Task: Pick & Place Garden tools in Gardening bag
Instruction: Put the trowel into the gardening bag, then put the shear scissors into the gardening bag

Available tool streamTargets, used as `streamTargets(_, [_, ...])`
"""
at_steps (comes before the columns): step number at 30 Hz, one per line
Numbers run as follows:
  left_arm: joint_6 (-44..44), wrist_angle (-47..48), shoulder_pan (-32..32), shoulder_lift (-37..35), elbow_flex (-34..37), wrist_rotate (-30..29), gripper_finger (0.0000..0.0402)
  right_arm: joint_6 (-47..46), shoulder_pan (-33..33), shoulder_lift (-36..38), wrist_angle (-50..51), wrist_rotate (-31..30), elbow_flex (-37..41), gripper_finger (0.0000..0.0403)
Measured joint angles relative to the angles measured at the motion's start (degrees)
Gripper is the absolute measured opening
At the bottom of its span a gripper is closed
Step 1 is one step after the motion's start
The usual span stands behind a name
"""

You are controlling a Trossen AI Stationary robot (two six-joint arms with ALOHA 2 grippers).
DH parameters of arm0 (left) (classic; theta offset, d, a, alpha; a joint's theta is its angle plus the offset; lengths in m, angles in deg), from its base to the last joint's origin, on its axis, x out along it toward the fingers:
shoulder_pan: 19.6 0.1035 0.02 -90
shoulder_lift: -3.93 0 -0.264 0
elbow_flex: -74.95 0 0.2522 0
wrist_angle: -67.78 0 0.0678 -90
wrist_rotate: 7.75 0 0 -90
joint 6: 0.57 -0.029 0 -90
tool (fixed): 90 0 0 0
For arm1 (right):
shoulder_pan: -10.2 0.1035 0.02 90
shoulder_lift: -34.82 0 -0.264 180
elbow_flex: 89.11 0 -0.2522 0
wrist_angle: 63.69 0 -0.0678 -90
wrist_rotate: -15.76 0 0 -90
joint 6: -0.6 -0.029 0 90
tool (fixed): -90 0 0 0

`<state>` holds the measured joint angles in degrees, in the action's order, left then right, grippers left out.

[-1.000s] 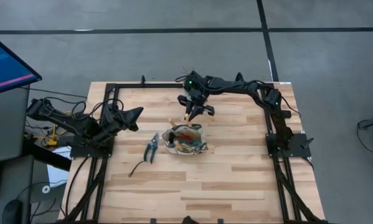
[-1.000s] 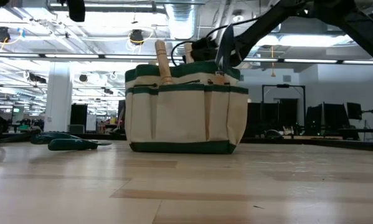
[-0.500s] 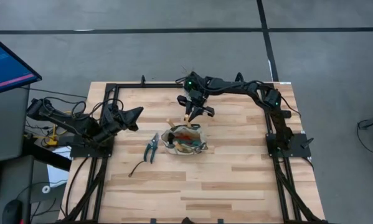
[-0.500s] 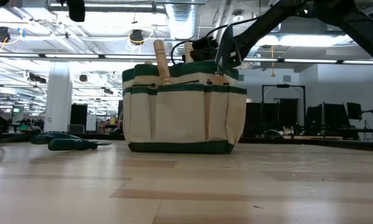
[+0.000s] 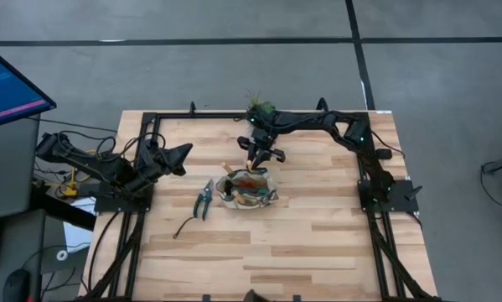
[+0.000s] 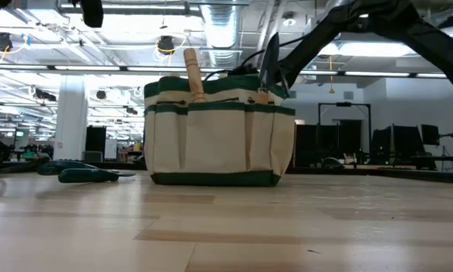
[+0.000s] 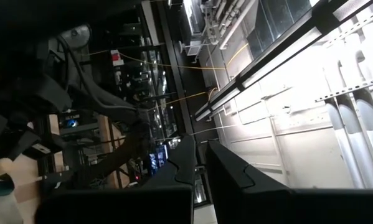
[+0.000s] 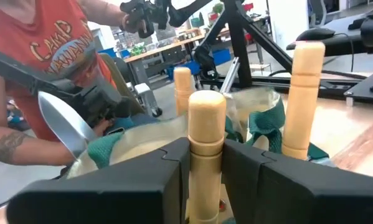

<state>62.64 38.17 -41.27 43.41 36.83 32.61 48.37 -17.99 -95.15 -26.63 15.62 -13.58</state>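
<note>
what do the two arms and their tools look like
Both arms are dark, jointed and slim, with black cables along them, mounted on black frames. The right arm shows small green lights. Each tool, left tool and right tool, has two flat black fingers.

One gardening bag point(image 5: 247, 190), three wooden tool handles point(image 8: 206, 149), one pruning shears point(image 5: 204, 198), one black cord on the shears

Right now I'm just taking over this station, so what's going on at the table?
The right gripper is shut on a wooden-handled tool, held over the gardening bag in the middle of the table. Other wooden handles already stand in the bag. The pruning shears and their thin black cord lie on the table left of the bag. The left gripper waits shut at the table's left side, holding nothing.
</note>
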Motion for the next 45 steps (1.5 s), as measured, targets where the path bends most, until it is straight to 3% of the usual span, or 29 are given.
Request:
streamTargets(11, [0.0,0.0,0.0,0.0,0.0,-1.1,0.0008,0.0,-0.3,0.9,-0.4,-5.7,-0.1,0.0084])
streamTargets(15, [0.0,0.0,0.0,0.0,0.0,-1.1,0.0008,-1.1,-0.3,1.0,0.1,-8.1,-0.3,0.0111])
streamTargets(26, [0.0,0.0,0.0,0.0,0.0,-1.1,0.0008,-4.8,-0.9,3.3,0.3,-7.9,-0.3,0.0206])
streamTargets(31, [-1.7,0.1,0.0,0.0,0.0,-1.1,0.0008,-5.0,-1.5,7.5,2.1,-9.4,-0.3,0.0235])
streamTargets(39, [-4.1,0.7,0.0,0.0,0.0,0.3,0.0008,-6.4,-2.8,19.6,5.0,-14.0,-0.4,0.0239])
streamTargets(45, [-7.7,7.1,-0.7,0.0,0.0,1.2,0.0002,-15.1,-3.5,31.5,6.3,-27.4,-0.4,0.0239])
